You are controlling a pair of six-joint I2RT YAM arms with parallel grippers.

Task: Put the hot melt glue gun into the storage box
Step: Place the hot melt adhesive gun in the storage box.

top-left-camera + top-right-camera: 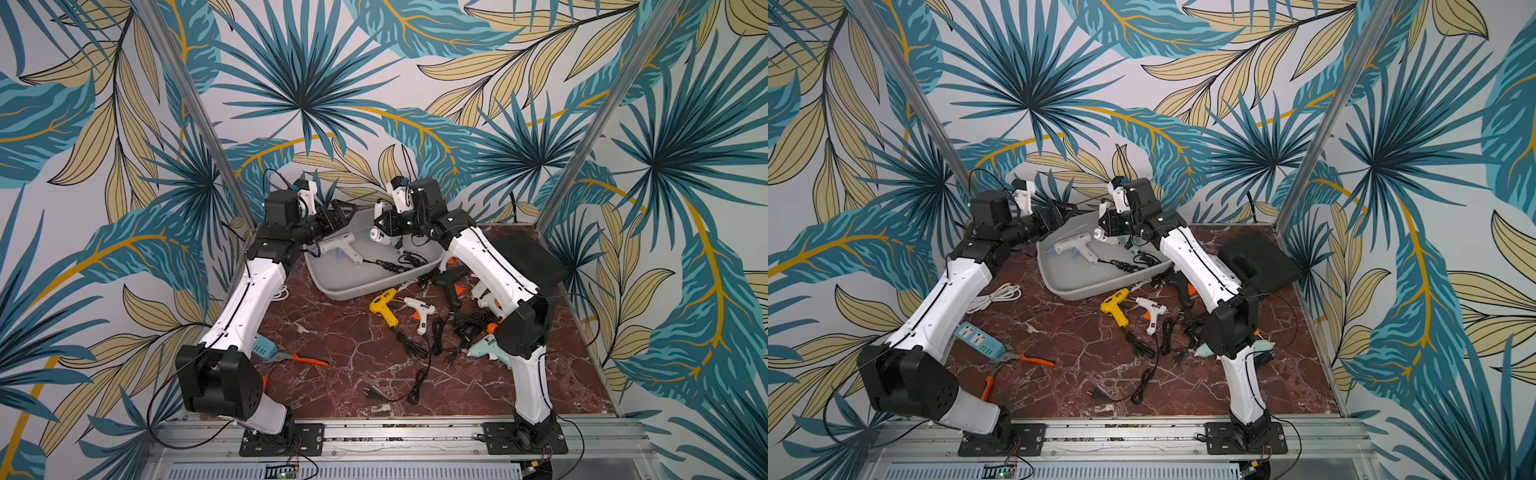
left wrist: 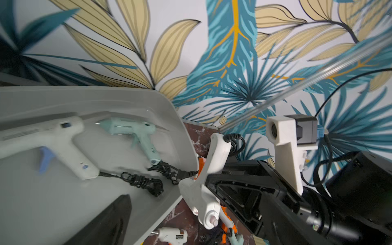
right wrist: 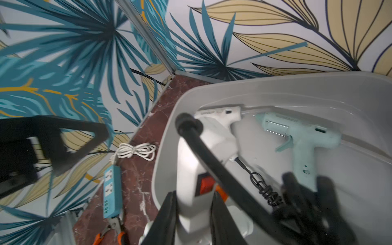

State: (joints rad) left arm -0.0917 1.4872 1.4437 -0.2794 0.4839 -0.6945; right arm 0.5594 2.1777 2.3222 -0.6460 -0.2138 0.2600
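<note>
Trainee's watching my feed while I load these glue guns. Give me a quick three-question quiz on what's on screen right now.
1. True or false: the left tool is shut on a glue gun.
2. Multiple choice: leaving out the white glue gun held in the right tool, how many glue guns lie inside the storage box? A) one B) two C) four
3. Fill in: the big white gun lying in the box has a ___ trigger.

Key: 1 false; 2 B; 3 blue.
</note>
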